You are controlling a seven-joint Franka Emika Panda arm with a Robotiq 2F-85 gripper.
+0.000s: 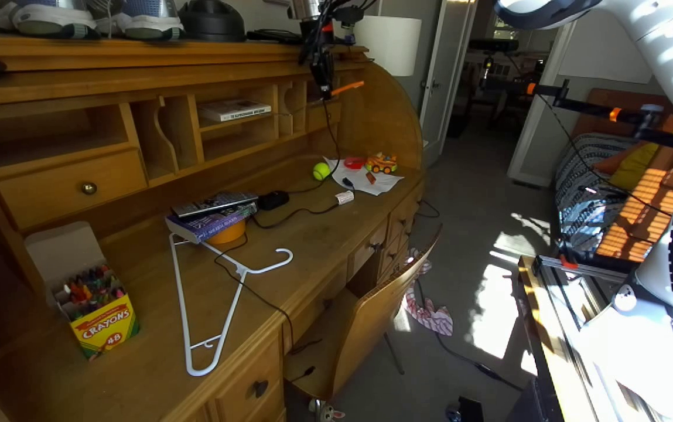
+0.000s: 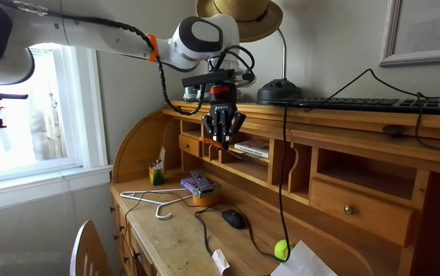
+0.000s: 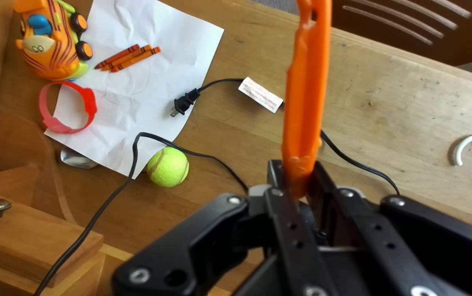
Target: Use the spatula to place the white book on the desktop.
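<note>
Gripper (image 3: pixel 299 181): pinching the orange-handled spatula (image 3: pixel 307 90), which may twist under off-centre load
White book (image 2: pixel 252 148): on a cubby shelf (image 1: pixel 212 126); a misjudged scoop could shove it deeper
Black cord (image 2: pixel 280 184): hanging nearby, might snag

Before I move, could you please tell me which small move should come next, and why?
I'd probably ease the spatula toward the white book: the jaws grip the spatula, its thin end seems to point that way, and the book lies in a cubby, not yet on the desktop.
</note>
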